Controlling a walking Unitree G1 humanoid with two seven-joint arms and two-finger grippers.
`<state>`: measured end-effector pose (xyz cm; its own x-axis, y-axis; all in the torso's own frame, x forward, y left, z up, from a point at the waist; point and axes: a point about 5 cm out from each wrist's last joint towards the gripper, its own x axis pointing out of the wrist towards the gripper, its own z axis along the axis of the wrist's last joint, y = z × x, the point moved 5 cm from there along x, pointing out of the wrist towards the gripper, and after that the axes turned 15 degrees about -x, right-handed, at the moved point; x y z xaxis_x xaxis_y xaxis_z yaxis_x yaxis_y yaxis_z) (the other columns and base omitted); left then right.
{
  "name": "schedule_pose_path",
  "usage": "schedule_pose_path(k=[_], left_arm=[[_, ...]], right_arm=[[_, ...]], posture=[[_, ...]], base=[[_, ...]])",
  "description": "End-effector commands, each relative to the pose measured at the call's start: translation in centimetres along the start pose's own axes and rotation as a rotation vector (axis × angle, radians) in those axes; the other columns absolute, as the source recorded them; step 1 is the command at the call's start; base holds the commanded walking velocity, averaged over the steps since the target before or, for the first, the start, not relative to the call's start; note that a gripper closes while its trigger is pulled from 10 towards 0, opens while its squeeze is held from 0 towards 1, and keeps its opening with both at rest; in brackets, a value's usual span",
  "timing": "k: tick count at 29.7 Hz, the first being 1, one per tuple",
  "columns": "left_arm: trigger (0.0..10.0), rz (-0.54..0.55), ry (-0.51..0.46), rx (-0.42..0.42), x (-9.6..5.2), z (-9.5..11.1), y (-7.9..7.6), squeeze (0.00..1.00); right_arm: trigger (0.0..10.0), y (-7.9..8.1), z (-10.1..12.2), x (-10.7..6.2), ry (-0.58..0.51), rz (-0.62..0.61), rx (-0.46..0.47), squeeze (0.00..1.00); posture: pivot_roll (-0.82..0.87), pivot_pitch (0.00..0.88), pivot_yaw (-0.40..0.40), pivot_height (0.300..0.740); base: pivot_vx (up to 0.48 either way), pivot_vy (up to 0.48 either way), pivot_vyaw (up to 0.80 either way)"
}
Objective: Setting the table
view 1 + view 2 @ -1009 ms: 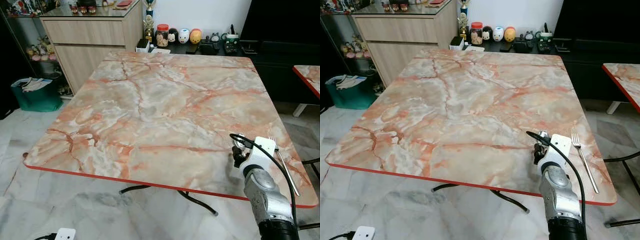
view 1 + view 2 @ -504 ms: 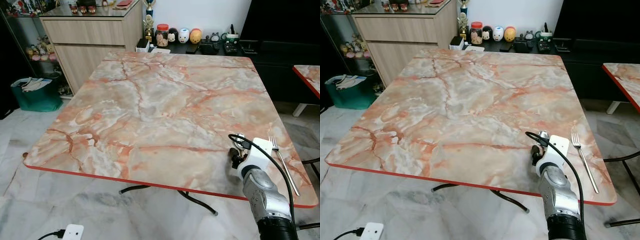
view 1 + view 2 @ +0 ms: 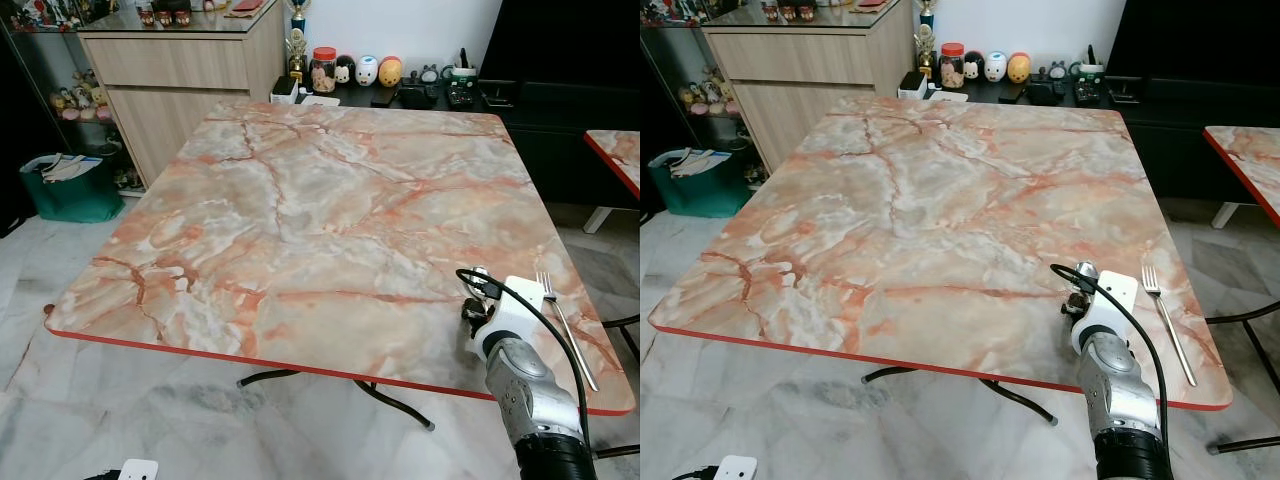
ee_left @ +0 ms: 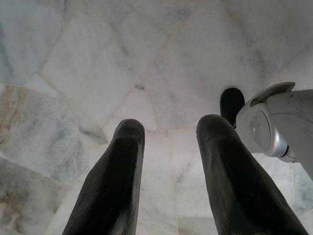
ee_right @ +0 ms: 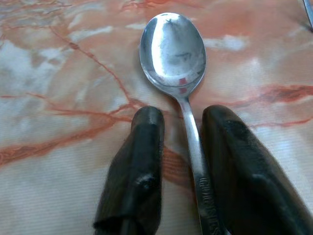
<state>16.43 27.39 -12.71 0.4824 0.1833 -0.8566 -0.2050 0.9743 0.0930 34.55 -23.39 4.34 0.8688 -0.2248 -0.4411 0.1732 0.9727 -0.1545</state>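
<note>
The right gripper (image 5: 182, 147) was held low over the near right part of the table (image 3: 300, 220), with a spoon (image 5: 173, 49) lying on the marble between its fingers (image 5: 137, 161); the handle ran along the inner face of one finger, while a gap was left to the other, so the jaws were parted about the handle rather than clamped on it, and the spoon appeared to be resting on the top. A fork (image 3: 1168, 325) was laid just to the right of the gripper, parallel to the table's right edge and close to the near edge. The step in hand was judged to be the laying of the spoon beside the fork. For this to be done well, the jaws should be widened fully before any lift, so that the handle would not be dragged by the touching finger; the wrist should then be raised straight up, not swept sideways, since the fork lay near and could be knocked. The spoon should be left parallel to the fork, bowl pointing away from the near edge. The left gripper (image 4: 166, 181) hung idle over the floor (image 4: 98, 58), its fingers apart and empty
</note>
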Motion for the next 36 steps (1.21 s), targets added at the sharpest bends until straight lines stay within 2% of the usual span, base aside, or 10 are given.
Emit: schedule_pose_path(k=[1,18,29,31,35,36], left_arm=[[10.0,-0.007,0.007,-0.002,-0.1,-0.5,-0.2,0.0],[10.0,-0.019,0.008,-0.002,0.1,-0.3,-1.1,0.0],[10.0,-0.023,0.011,0.003,0.1,-0.3,-1.3,0.0],[10.0,-0.023,0.012,0.002,0.1,-0.3,-1.3,0.0],[10.0,-0.022,0.011,-0.001,0.1,-0.4,-1.3,0.0],[10.0,-0.02,0.011,-0.005,0.1,-0.4,-1.3,0.0]], right_arm=[[0.0,0.3,0.1,0.1,0.003,0.01,-0.003,0.0],[0.0,0.6,0.5,0.2,-0.008,0.022,-0.01,0.0],[0.0,1.6,0.7,0.2,-0.019,0.058,-0.015,0.0],[0.0,1.8,0.8,0.2,-0.026,0.061,-0.086,0.0],[0.0,2.3,1.3,-0.1,-0.058,0.066,-0.096,0.0],[3.6,2.7,2.3,-0.5,-0.118,0.067,-0.12,0.0]], posture=[[0.07,0.0,-0.008,0.711],[0.07,0.0,-0.013,0.711],[0.07,0.0,-0.01,0.711],[0.07,0.0,-0.009,0.711],[0.07,0.0,-0.01,0.711],[0.07,0.0,-0.011,0.711]], base=[[0.0,0.0,0.0],[0.0,0.0,0.0],[0.0,0.0,0.0],[0.0,0.0,0.0],[0.0,0.0,0.0],[0.0,0.0,0.0]])
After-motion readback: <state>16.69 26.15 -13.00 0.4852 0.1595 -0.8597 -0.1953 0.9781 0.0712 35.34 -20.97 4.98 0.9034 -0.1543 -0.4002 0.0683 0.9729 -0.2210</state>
